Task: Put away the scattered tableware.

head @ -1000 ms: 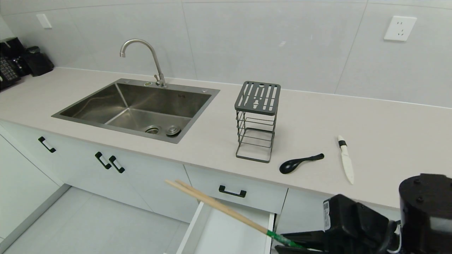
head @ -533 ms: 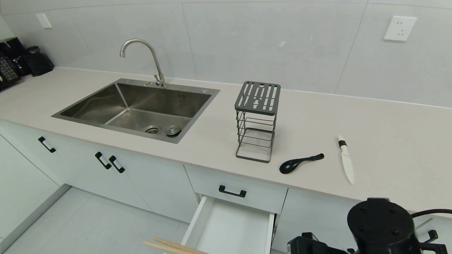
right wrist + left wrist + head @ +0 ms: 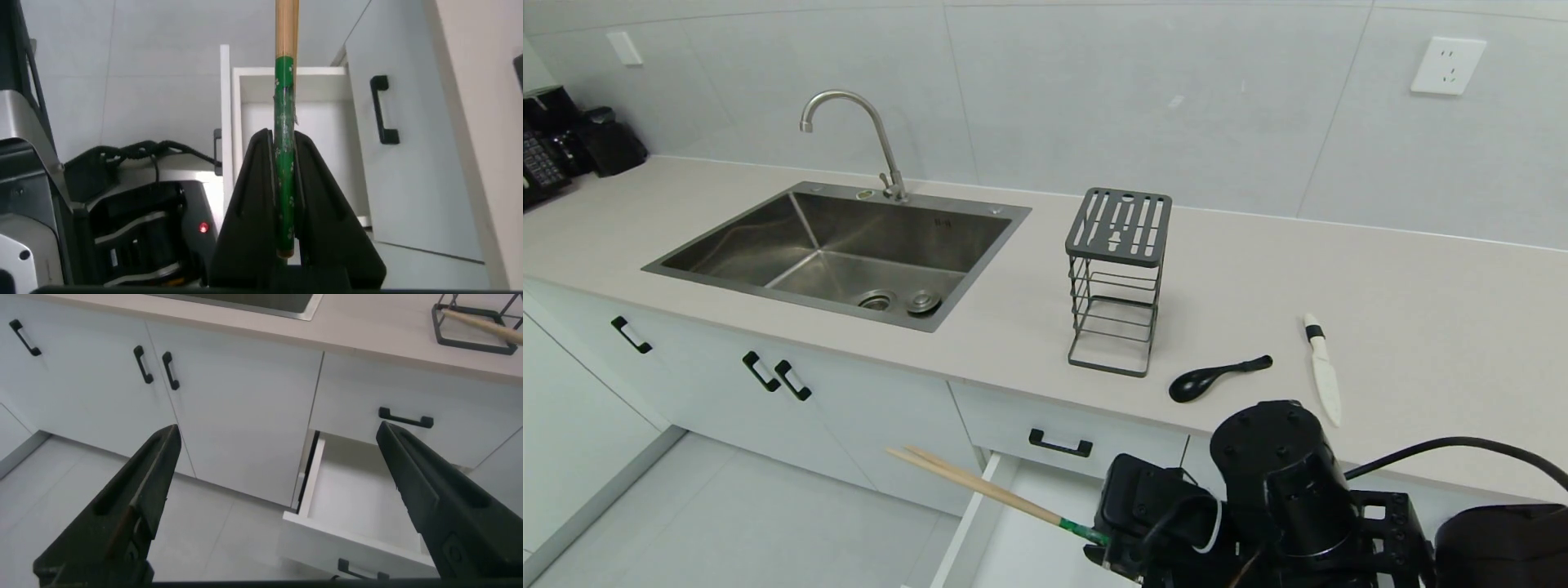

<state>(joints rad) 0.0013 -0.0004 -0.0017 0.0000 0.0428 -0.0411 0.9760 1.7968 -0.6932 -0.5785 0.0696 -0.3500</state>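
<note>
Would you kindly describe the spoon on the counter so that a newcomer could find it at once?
Start at the steel sink set in the pale countertop; to its right stands a dark wire rack. Just right of the rack's foot, near the counter's front edge, lies the spoon. It is short and all black with a round bowl, unlike the slim white knife farther right.

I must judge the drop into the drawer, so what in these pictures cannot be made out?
- Floor of the drawer: head view, mostly behind the right arm and cut by the bottom edge; left wrist view, its front runs off the bottom edge.
- Far tips of the chopsticks: right wrist view, cut by the top edge, beyond the right end effector.
- Blade of the knife: head view, too small to tell bare from sheathed.
</note>
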